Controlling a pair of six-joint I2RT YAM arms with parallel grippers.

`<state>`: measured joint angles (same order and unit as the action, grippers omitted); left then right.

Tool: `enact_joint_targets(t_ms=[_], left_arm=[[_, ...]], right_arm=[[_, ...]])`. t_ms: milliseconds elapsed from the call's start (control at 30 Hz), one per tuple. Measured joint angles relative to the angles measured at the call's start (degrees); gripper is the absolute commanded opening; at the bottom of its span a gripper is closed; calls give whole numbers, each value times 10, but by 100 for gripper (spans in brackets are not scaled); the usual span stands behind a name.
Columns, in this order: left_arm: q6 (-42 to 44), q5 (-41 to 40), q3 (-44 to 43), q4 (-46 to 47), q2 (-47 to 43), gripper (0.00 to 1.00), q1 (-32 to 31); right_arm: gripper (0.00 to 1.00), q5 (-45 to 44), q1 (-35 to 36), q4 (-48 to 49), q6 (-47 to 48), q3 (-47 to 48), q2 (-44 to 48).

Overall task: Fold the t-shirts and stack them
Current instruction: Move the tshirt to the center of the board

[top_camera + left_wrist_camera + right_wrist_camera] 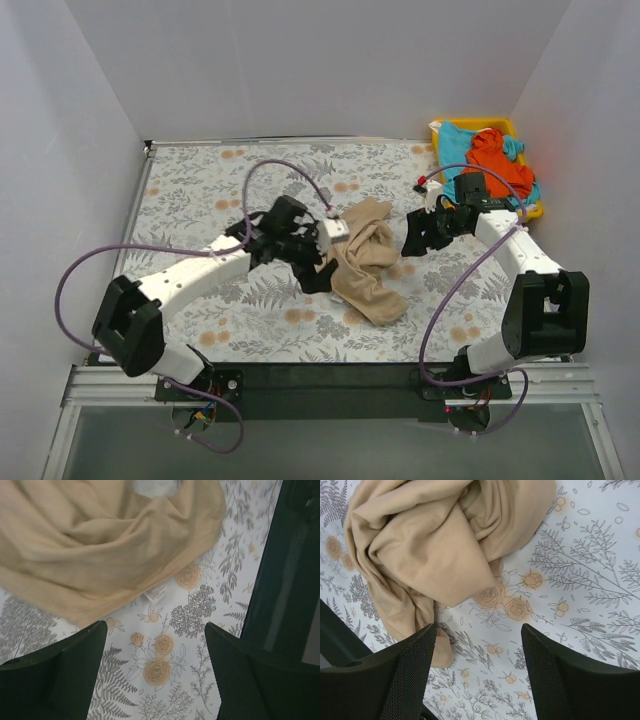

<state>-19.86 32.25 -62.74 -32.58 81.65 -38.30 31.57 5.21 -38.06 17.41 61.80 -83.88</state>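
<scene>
A tan-beige t-shirt [366, 262] lies crumpled in the middle of the floral table. My left gripper [314, 268] hovers at its left edge, open, and the left wrist view shows only tablecloth between the jaws [156, 672] with the shirt [100, 545] just beyond. My right gripper [416, 238] hangs to the shirt's right, open and holding nothing [479, 675]. In that view the shirt [435, 545] lies ahead, a fold reaching beside the left finger [395, 680]. An orange-red t-shirt [497, 162] and a turquoise-blue t-shirt [458, 138] sit bunched in the tray.
A yellow plastic tray [438, 128] stands at the back right corner, against the white wall. White walls close in the table on the left, back and right. Purple cables loop from both arms.
</scene>
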Motion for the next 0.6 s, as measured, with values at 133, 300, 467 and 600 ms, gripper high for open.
enact_joint_targets(t_ms=[133, 300, 467, 600], left_arm=[[43, -68, 0, 23, 58, 74, -136], [58, -113, -24, 66, 125, 72, -259], [50, -146, -50, 123, 199, 70, -289], [40, -166, -55, 157, 238, 64, -289]], right_arm=[[63, 12, -11, -12, 8, -10, -12], [63, 33, -59, -21, 14, -13, -22], [63, 48, -110, -37, 30, -13, -42], [63, 56, -137, -56, 44, -13, -46]])
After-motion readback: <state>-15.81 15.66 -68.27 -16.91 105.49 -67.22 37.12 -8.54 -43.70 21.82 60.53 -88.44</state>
